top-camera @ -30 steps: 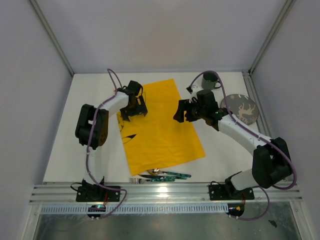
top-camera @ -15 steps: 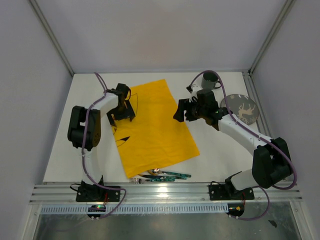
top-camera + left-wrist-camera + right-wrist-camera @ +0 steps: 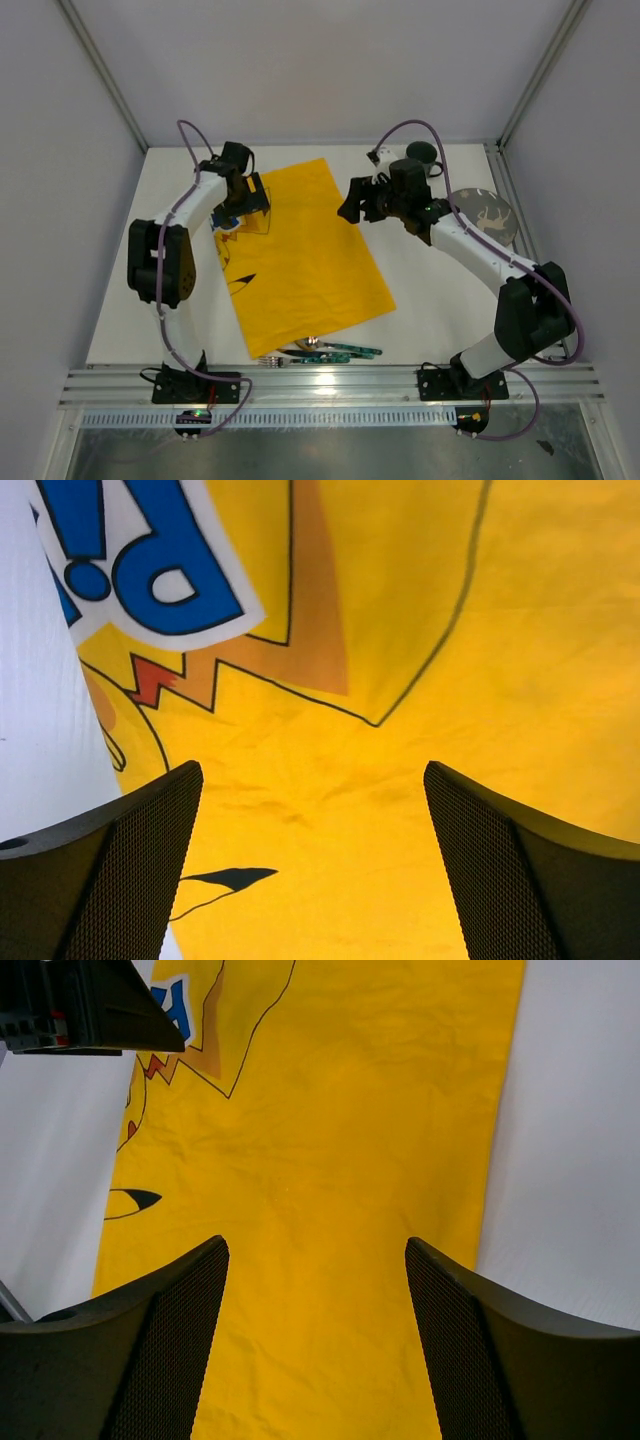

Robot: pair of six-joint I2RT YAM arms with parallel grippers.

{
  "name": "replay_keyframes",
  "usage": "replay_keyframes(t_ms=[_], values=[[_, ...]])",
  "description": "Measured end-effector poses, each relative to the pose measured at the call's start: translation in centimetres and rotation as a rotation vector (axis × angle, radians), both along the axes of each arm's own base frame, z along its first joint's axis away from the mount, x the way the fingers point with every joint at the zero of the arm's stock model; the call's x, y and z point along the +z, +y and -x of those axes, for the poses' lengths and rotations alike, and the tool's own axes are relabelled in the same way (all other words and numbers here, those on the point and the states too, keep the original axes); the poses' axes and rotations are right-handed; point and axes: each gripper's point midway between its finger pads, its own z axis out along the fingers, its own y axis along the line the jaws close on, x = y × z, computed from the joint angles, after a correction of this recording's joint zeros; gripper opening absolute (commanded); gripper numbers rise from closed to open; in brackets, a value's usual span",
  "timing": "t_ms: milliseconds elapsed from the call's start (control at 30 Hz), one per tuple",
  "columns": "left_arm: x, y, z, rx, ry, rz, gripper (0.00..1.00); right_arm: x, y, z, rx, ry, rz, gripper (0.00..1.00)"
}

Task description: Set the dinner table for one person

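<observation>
The dinner table [image 3: 430,300] is a white top with a yellow cartoon-printed cloth [image 3: 305,250] spread slanted across its middle. My left gripper [image 3: 243,200] hovers open over the cloth's far left edge. In the left wrist view the left gripper [image 3: 310,770] has only yellow cloth [image 3: 400,630] between its wide jaws, with bare table [image 3: 30,710] to the left. My right gripper [image 3: 358,203] hangs open above the cloth's far right edge. In the right wrist view the right gripper [image 3: 316,1244] looks down on the cloth [image 3: 330,1110] and holds nothing.
A dark plate [image 3: 483,218] with a deer print lies at the right, and a dark cup [image 3: 420,155] stands at the far right. Cutlery [image 3: 320,350] lies by the near edge, partly under the cloth. A metal rail [image 3: 330,385] runs along the front.
My left gripper has moved toward the far left, and the cloth has shifted left with more of its print showing. The right gripper has moved slightly farther back and left.
</observation>
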Motion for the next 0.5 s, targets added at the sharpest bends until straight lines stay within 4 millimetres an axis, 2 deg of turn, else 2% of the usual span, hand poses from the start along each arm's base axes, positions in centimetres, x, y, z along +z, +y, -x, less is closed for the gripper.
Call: replay_keyframes(t_ms=[167, 367, 500], values=[[3.9, -1.3, -1.4, -0.027, -0.111, 0.078, 0.95, 0.1, 0.6, -0.9, 0.010, -0.013, -0.011, 0.76], [5.8, -3.1, -1.4, -0.070, -0.157, 0.158, 0.95, -1.1, 1.4, -1.3, 0.041, 0.002, -0.019, 0.76], [7.5, -4.5, -1.1, -0.106, -0.195, 0.203, 0.95, -1.9, 2.9, -2.4, 0.087, 0.004, -0.050, 0.75]])
